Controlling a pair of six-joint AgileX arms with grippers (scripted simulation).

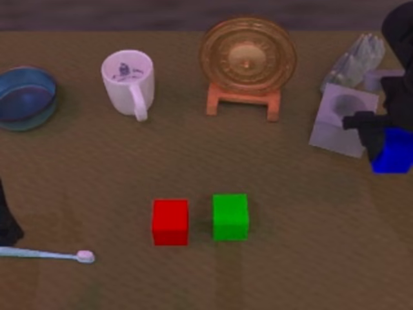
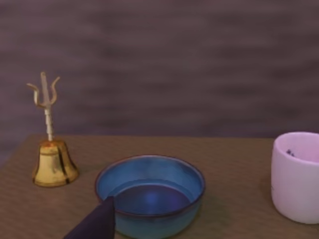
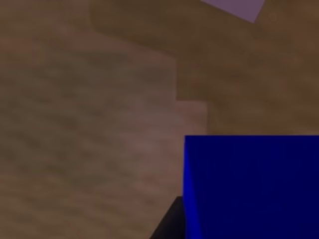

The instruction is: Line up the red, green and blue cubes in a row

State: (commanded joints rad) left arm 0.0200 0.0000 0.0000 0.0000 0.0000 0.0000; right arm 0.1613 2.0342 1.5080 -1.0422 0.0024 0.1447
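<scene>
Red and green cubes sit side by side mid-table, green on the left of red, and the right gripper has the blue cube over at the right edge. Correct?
Not quite. In the top view the green cube is to the right of the red cube, not the left. The rest holds: they sit side by side mid-table, and the right gripper is at the blue cube by the right edge.

My right gripper (image 1: 386, 150) covers part of the blue cube (image 1: 393, 155), so I can't see its fingers. Beside that cube, the lilac block (image 1: 341, 119) is partly hidden. Far from it, the toothbrush (image 1: 48, 255) is cut off.
</scene>
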